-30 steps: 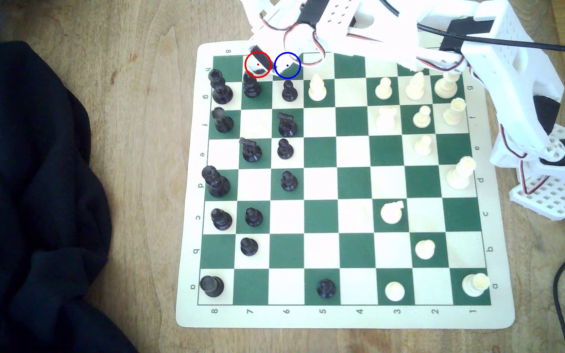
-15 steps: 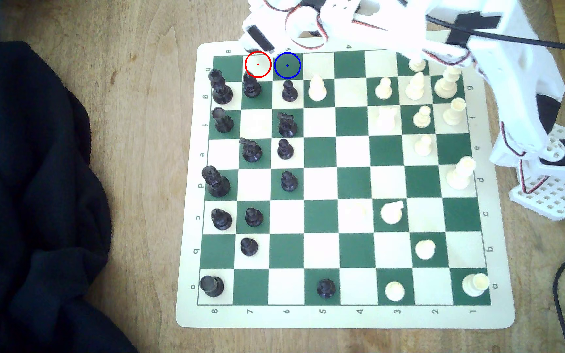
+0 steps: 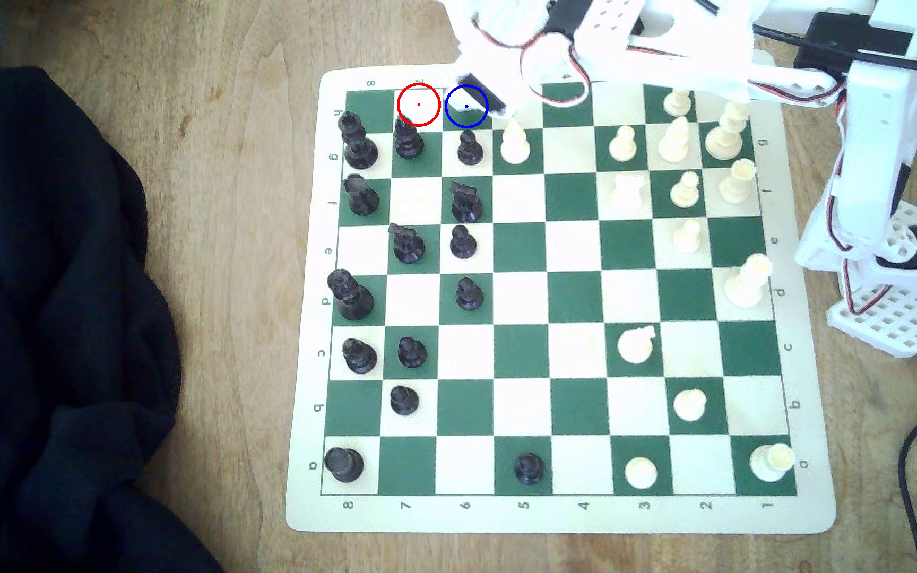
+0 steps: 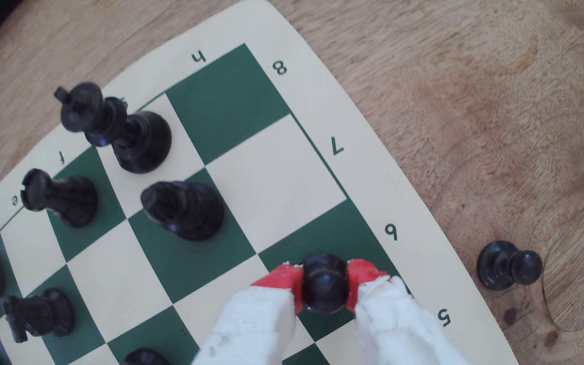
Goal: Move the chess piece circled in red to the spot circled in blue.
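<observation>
In the exterior view the arm is hiding the black pawn (image 4: pixel 325 284). The hand (image 4: pixel 325 288) is pinching it between red fingertips (image 4: pixel 285 279), over the blue-ringed green square (image 3: pixel 459 118).

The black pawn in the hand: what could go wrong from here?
1. The hand pinches the black pawn near its round head, so it may slip or tilt on release.
2. The pawn hangs near the middle of the blue-circled square; it may still land off-centre.

pawn (image 4: pixel 325 284) above blue-ringed square (image 4: pixel 332 231)
</observation>
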You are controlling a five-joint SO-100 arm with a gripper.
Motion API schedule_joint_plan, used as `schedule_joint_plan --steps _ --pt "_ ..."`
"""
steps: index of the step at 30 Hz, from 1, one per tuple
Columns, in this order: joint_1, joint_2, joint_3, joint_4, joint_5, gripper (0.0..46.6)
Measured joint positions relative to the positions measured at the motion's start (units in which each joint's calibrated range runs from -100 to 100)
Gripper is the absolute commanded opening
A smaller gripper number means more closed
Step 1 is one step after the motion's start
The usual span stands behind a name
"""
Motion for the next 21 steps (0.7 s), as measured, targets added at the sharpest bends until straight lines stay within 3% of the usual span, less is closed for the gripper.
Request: schedule_joint_plan --steps 21 --pt "1.2 0.3 1.6 -3.5 0.4 0.2"
